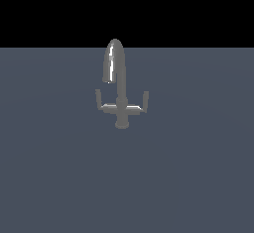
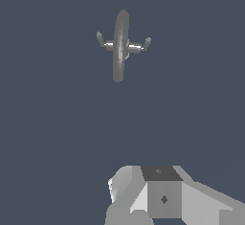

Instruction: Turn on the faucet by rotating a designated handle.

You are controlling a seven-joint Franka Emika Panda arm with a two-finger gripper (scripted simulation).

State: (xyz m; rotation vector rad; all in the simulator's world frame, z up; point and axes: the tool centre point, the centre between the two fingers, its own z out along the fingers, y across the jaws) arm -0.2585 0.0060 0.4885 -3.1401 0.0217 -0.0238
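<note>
The faucet (image 1: 118, 86) stands upright on the flat grey floor (image 1: 198, 177), its arched spout bending toward the exterior view's left. The handle (image 1: 144, 101) is the L-shaped lever with an upturned tip on the exterior view's right. Its twin lever (image 1: 99, 100) branches to the left, under the spout's end. The wrist view shows the faucet (image 2: 120, 47) from above, with both levers sticking out sideways; I cannot tell there which one is the handle. Only the pale body of my gripper (image 2: 162, 197) shows, far from the faucet. Its fingers are hidden. The gripper is out of the exterior view.
The grey floor runs back to a black background (image 1: 127, 9). Nothing else stands around the faucet.
</note>
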